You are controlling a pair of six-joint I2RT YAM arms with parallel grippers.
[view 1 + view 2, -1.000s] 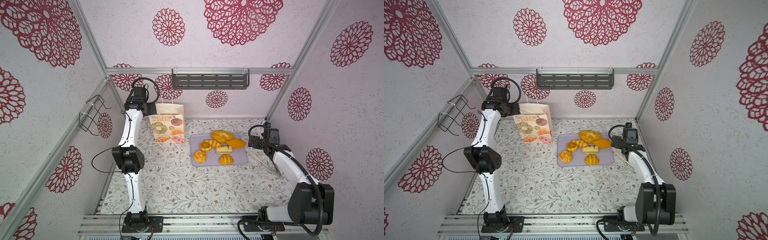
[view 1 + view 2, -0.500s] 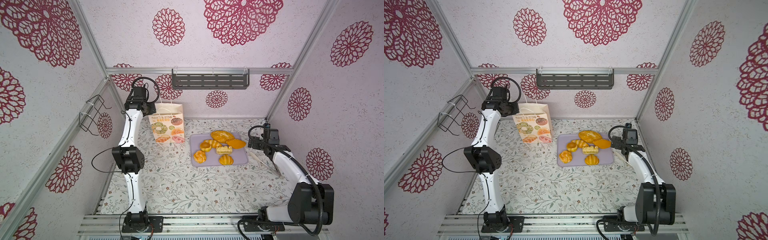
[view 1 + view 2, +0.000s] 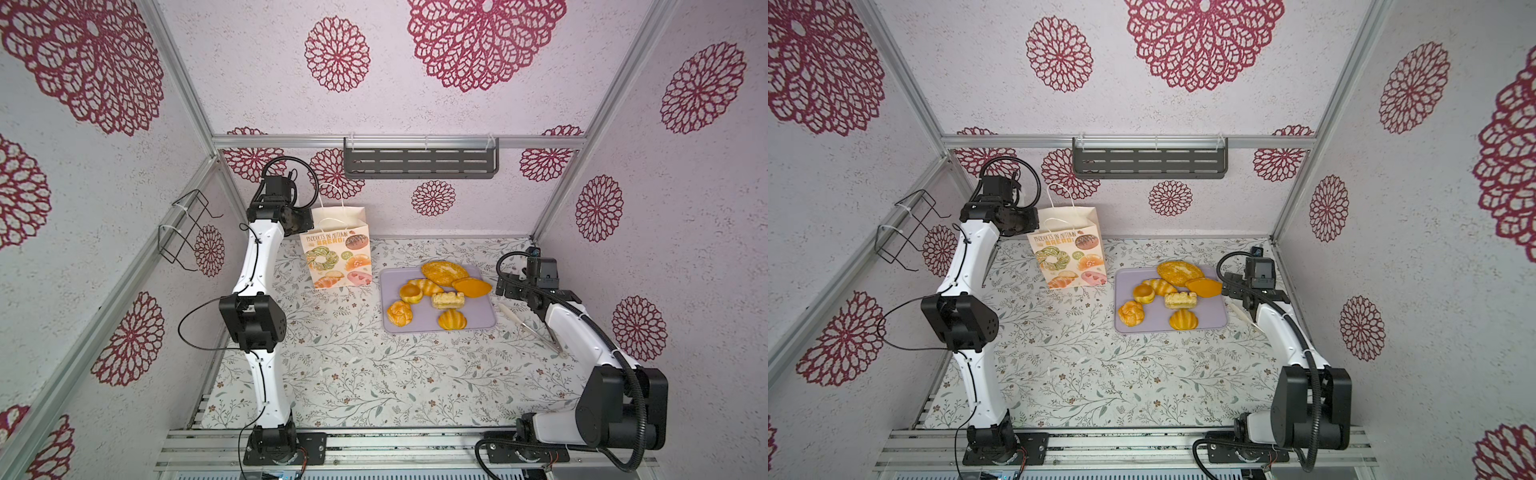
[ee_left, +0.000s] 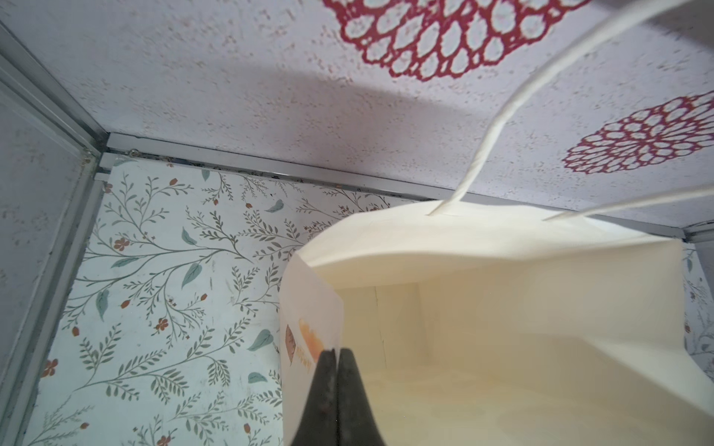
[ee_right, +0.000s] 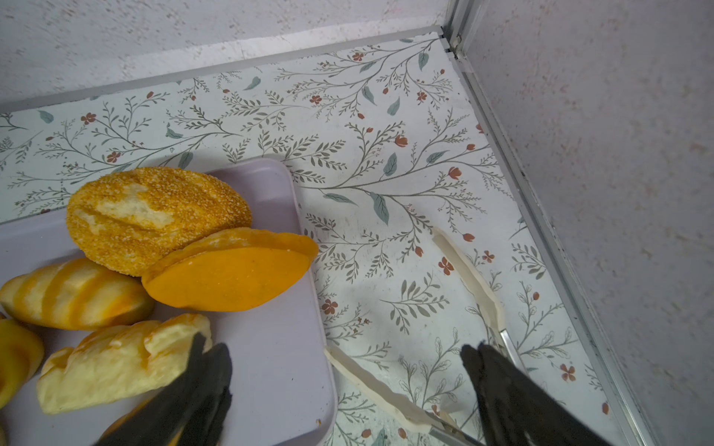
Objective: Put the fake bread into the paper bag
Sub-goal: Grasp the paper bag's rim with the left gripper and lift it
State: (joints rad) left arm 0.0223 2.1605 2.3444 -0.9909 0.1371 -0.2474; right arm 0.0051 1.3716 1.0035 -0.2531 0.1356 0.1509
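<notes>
While I am pinching the rim of the paper bag [image 3: 336, 253] with the left hand [image 4: 336, 353], it is standing empty far left | all seven fake bread [image 3: 444, 272] are lying on the tray [image 3: 478, 320] | right hand [image 5: 336, 345] is hovering spread beside them.

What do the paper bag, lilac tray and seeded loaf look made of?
paper bag: thin matte cream paper; fold creases, a wavy rim, twisted white cord handles.
lilac tray: likely moulded plastic or silicone; smooth, satin, rounded raised rim.
seeded loaf: probably painted foam or soft plastic; gritty matte crust. Cannot tell firmness.
</notes>
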